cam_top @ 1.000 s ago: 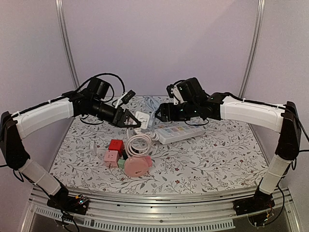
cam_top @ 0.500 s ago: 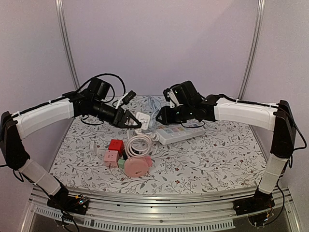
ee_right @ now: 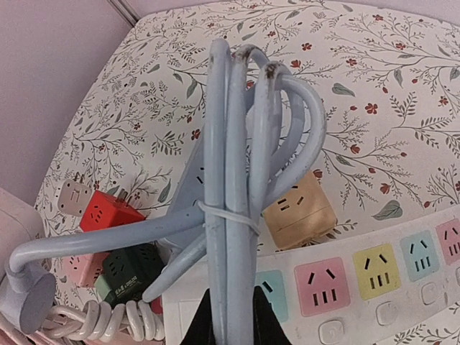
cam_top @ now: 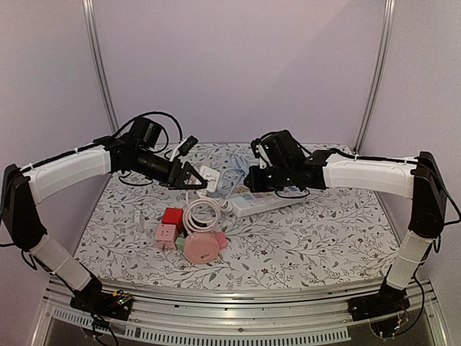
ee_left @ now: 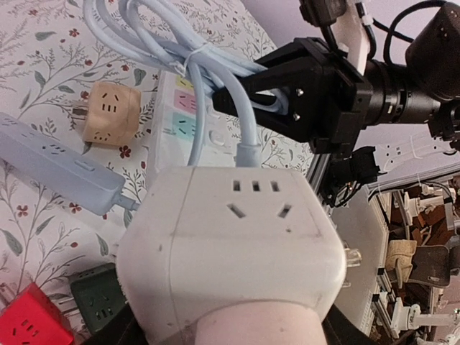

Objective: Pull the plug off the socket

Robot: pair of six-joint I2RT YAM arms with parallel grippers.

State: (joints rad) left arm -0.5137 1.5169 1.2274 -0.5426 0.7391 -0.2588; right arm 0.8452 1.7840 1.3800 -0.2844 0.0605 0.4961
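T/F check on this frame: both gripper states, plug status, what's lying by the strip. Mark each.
1. The left gripper holds the white cube socket. True.
2. The blue plug is out of the white cube socket. False: it sits in the socket.
3. A tan cube adapter lies on the table beside the pastel power strip. True.
4. The right gripper is open over the pastel power strip. False: it is shut on the bundled blue cable.

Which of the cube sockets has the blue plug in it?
The white cube in the left gripper: the blue plug sits in it. The red cube, green cube and beige cube show none.
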